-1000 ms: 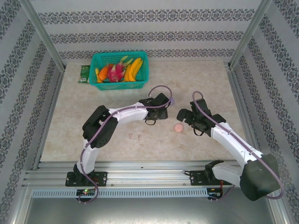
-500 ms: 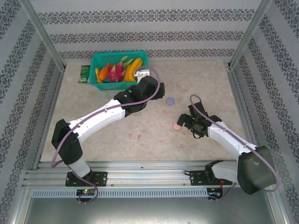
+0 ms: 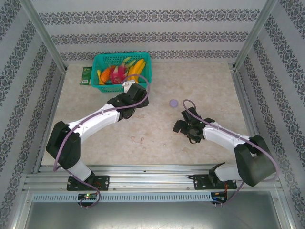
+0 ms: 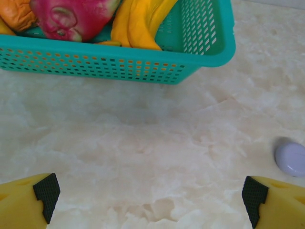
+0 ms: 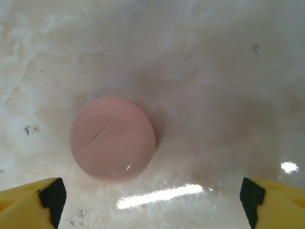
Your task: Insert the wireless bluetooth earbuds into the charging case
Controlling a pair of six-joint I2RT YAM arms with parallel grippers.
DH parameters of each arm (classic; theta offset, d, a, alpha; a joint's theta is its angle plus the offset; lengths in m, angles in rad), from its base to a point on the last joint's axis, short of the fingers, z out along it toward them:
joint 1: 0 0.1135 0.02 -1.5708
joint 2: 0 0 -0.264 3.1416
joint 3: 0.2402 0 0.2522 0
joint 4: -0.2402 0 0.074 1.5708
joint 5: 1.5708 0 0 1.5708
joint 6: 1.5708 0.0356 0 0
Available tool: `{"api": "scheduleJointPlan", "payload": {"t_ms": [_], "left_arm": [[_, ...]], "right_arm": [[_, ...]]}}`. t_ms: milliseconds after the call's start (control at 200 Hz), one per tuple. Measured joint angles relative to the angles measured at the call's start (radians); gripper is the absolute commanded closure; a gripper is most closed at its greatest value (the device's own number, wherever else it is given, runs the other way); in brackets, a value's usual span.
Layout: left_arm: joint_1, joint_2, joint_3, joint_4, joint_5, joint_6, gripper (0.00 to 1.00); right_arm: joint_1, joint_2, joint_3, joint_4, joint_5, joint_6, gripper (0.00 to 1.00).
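Evidently the left gripper (image 4: 152, 191) and right gripper (image 5: 152, 195) gape empty; I judge the buds (image 3: 142, 140), lying on the table (image 3: 214, 86) toward its near edge, light, slick, best pinched across the stem.

Overhead camera looks down from behind; wrist cameras skim close (left shares basket (image 4: 95, 64)).
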Motion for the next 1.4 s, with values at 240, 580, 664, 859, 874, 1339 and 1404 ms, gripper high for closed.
{"api": "scheduleJointPlan", "payload": {"t_ms": [240,580,664,859,874,1339,1404], "left_arm": [[0.005,-0.011,0.000,0.003,0.035,0.005,0.00],[0.006,-0.042,0.000,0.003,0.089,0.016,0.00],[0.006,-0.045,0.000,0.003,0.094,0.016,0.00],[0.006,-0.045,0.000,0.003,0.112,0.015,0.00],[0.006,-0.045,0.000,0.003,0.114,0.015,0.00],[0.006,-0.039,0.000,0.005,0.127,0.008,0.00],[0.006,-0.037,0.000,0.005,0.131,0.007,0.00]], "right_arm": [[0.001,0.089,0.089,0.028,0.034,-0.113,0.04],[0.000,0.237,0.195,0.044,-0.002,-0.254,0.07],[0.000,0.244,0.195,0.041,-0.017,-0.261,0.08],[0.022,0.230,0.175,0.043,-0.030,-0.261,0.09],[0.024,0.227,0.173,0.043,-0.030,-0.261,0.09],[0.073,0.193,0.163,-0.028,0.022,-0.222,0.11],[0.074,0.208,0.172,-0.047,0.040,-0.205,0.11]]}}
